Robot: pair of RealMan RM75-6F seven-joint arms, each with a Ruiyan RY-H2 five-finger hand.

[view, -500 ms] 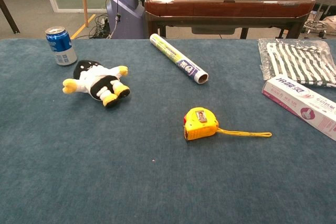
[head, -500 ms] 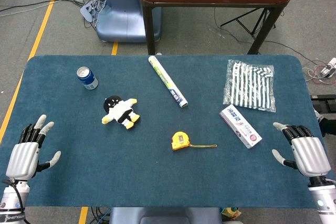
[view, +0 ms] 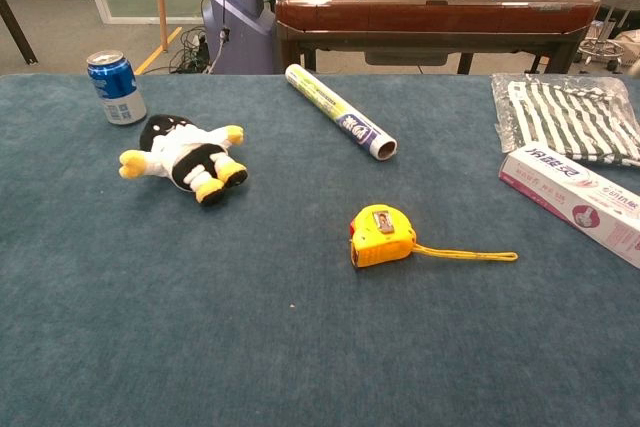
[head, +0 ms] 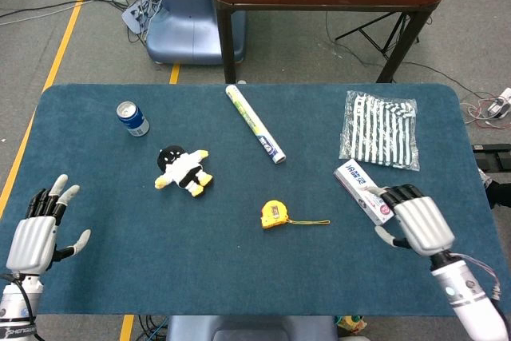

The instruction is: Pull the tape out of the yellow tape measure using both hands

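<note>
The blue counter (head: pixel 239 269) is carrying everything. The right hand (head: pixel 417 224) has moved inward since the earlier frame, now hovering beside the white box (head: pixel 363 190), fingers apart and empty. The left hand (head: pixel 36 233) is staying at the near-left edge, fingers spread. The yellow tape measure (view: pixel 381 235) is lying mid-counter, unmoved.

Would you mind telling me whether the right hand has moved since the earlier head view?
Yes. The right hand has moved inward toward the table centre, now reaching the near end of the white box.
</note>
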